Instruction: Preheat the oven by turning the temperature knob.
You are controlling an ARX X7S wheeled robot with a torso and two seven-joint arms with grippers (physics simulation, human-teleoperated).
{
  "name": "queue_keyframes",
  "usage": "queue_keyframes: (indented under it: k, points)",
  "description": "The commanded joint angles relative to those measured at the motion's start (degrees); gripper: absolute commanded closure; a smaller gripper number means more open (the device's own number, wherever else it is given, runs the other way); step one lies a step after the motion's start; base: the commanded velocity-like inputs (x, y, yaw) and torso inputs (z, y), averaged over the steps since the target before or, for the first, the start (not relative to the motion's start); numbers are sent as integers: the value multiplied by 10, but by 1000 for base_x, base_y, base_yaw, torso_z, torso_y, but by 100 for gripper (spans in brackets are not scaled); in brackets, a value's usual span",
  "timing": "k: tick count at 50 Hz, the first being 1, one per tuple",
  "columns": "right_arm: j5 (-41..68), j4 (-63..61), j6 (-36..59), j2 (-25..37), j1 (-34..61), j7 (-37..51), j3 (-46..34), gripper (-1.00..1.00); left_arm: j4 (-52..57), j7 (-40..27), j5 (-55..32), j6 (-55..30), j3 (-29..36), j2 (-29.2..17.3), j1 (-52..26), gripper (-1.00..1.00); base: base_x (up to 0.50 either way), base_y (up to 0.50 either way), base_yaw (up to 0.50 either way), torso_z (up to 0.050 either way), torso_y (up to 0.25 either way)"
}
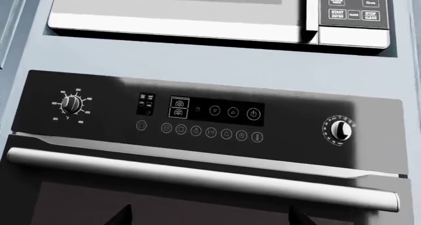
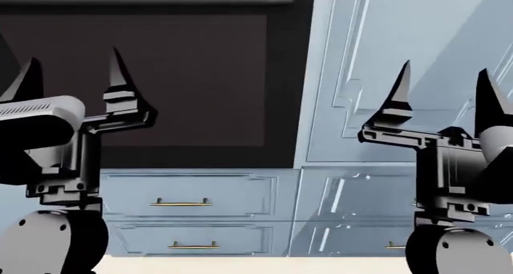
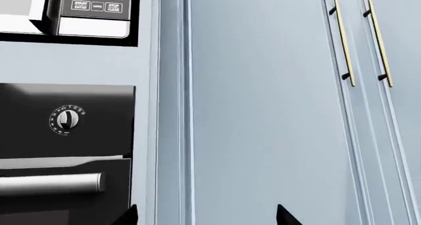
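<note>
Black built-in oven, silver bar handle: fills left wrist frame; numbered temperature knob upper left, timer-like knob right. Both pincers released, clear. Risk: wrong knob turned; handle bumped.

Pale blue cabinetry filled the wall, with brass-handled drawers low down, tall doors, and what seemed a pale floor strip.
</note>
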Motion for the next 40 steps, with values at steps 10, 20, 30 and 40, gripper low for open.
queue_keyframes:
  k: [10,20,30,40]
  points:
    - [30,-57,35,14,6,6,9,-100,79,-10,-46,-58,-17,-19,-7,-100,0,426,0,0,0]
    - [33,-54,31,20,7,14,7,-100,76,-12,-45,-51,-13,-23,-5,-100,0,500,0,0,0]
    - [35,-57,27,26,2,19,1,-100,75,-15,-45,-49,-10,-28,-5,-100,0,500,0,0,0]
    - [40,-58,25,32,1,25,-1,-100,72,-17,-44,-43,-3,-31,-3,-100,0,500,0,0,0]
